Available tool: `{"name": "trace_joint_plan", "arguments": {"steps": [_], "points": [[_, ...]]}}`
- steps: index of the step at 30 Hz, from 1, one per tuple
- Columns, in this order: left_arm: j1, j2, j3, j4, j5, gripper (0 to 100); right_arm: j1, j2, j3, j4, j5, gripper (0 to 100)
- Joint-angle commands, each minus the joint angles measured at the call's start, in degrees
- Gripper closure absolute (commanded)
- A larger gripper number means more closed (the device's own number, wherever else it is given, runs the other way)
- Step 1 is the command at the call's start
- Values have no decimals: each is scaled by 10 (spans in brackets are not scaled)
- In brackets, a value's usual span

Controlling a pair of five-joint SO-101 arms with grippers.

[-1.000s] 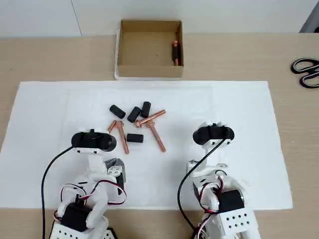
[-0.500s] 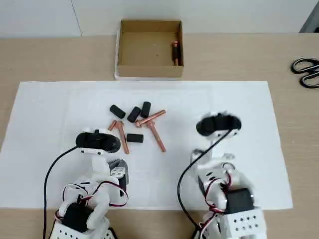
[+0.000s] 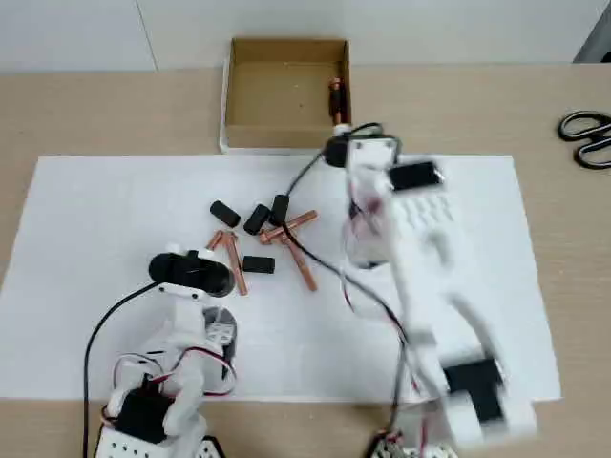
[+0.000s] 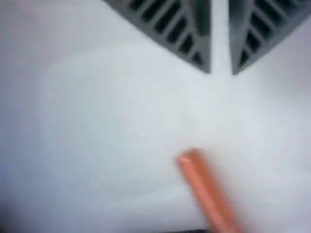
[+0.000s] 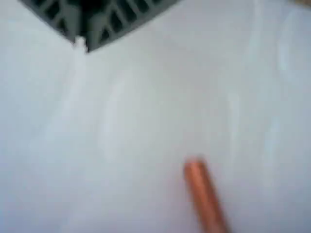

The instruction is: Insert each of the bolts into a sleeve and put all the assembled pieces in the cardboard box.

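Several copper bolts [image 3: 301,260] and several black sleeves [image 3: 256,218] lie in a loose cluster on the white paper. One assembled piece [image 3: 336,100] rests inside the cardboard box [image 3: 284,139], against its right wall. My right arm [image 3: 391,191] is stretched far forward, its wrist just right of the cluster near the box's front corner. My right gripper [image 5: 80,43] hangs shut over bare paper, a bolt [image 5: 204,194] lying some way off. My left arm [image 3: 191,272] is folded low at the cluster's near-left side. My left gripper [image 4: 221,70] is slightly open and holds nothing, a bolt [image 4: 206,189] ahead of it.
A white paper sheet [image 3: 95,210] covers most of the wooden table. Black-handled scissors [image 3: 587,138] lie at the far right edge. A black cable loops from each arm down to its base at the front.
My right arm has risen from its folded pose at the front and swung far forward and leftward toward the bolts and the box. The left arm has barely shifted.
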Motion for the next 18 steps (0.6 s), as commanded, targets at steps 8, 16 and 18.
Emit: {"name": "trace_joint_plan", "arguments": {"steps": [8, 16, 18], "points": [[-115, -6, -19, 11, -47, 830, -22, 139, -301, -5, -176, 953], [-115, -6, -17, 3, -33, 830, -80, 187, -334, -87, -331, 952], [-115, -6, -17, 3, -33, 830, -106, 210, -335, -109, -329, 952]]}}
